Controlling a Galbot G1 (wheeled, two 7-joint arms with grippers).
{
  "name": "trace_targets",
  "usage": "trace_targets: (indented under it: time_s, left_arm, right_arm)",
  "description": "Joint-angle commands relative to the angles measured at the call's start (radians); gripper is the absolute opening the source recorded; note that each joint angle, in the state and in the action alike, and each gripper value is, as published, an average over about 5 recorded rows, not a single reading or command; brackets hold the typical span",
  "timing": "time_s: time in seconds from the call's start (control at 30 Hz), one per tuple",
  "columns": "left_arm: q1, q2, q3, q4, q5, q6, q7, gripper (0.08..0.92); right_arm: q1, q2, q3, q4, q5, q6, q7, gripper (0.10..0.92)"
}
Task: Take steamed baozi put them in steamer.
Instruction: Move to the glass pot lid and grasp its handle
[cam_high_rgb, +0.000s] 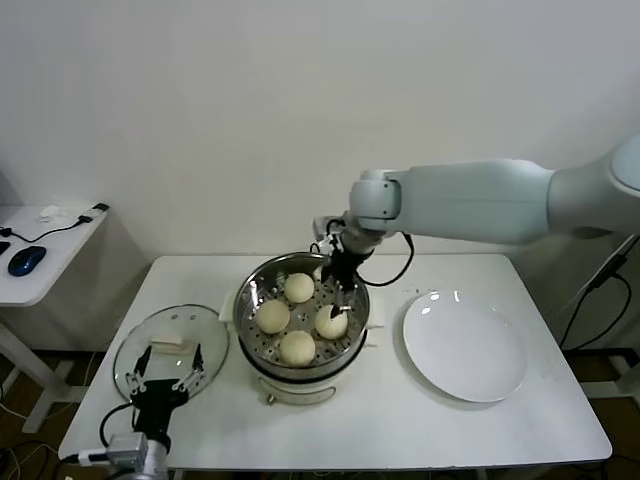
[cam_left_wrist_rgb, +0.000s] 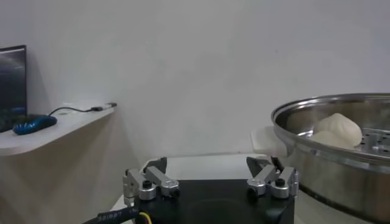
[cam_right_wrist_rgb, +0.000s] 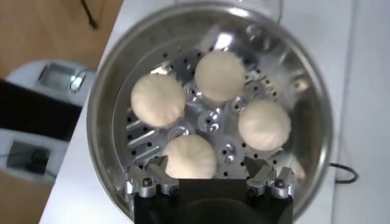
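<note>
Four cream-white baozi lie on the perforated tray inside the steel steamer (cam_high_rgb: 243, 300) at the table's middle: one at the back (cam_high_rgb: 299, 287), one left (cam_high_rgb: 273, 317), one right (cam_high_rgb: 331, 322), one front (cam_high_rgb: 297, 347). My right gripper (cam_high_rgb: 343, 295) hangs open and empty just above the right-hand bun. In the right wrist view this gripper (cam_right_wrist_rgb: 208, 163) straddles one bun (cam_right_wrist_rgb: 190, 156), with the others beyond (cam_right_wrist_rgb: 219, 75). My left gripper (cam_high_rgb: 168, 372) is parked open and empty at the front left; the left wrist view shows it (cam_left_wrist_rgb: 208, 162) beside the steamer (cam_left_wrist_rgb: 329, 155).
A flat white plate (cam_high_rgb: 465, 350) lies to the right of the steamer. The round glass lid (cam_high_rgb: 170, 345) with a white handle lies to its left, under my left gripper. A side table with a blue mouse (cam_high_rgb: 26, 260) stands at the far left.
</note>
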Motion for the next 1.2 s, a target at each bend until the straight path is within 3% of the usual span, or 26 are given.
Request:
trace_targets:
  time_s: [0.03,0.3,0.43,0.57,0.83,1.2]
  left_arm:
    - [-0.002,-0.001,0.002,0.003,0.001,0.001,0.0,0.823]
    - [0.0,0.0,-0.003,-0.002,0.006,-0.001,0.006,0.823]
    - [-0.003,0.003,-0.007,-0.005,0.01,-0.003,0.011,0.823]
    - [-0.01,0.008,-0.018,-0.004,0.018,-0.006,0.012,0.823]
    - [-0.024,0.019,-0.026,0.015,0.038,-0.009,0.022,0.823]
    - [-0.047,0.032,-0.024,0.048,0.084,-0.016,0.033,0.823]
  right_arm:
    - [-0.181,-0.291,0.413,-0.002,0.037,0.041,0.409,0.823]
    - [-0.567,-0.535,0.906,0.054,-0.108,0.068,0.686,0.823]
    - [-0.897,-0.628,1.213,0.087,-0.194,0.137,0.806,0.823]
    - [-1.308,-0.654,1.608,0.108,-0.336,0.211,0.83,0.823]
    - [-1.933,-0.49,2.19,0.185,-0.436,0.3,0.758,0.823]
    - [-2.224,-0.164,2.343,0.235,-0.544,0.481,0.699,0.823]
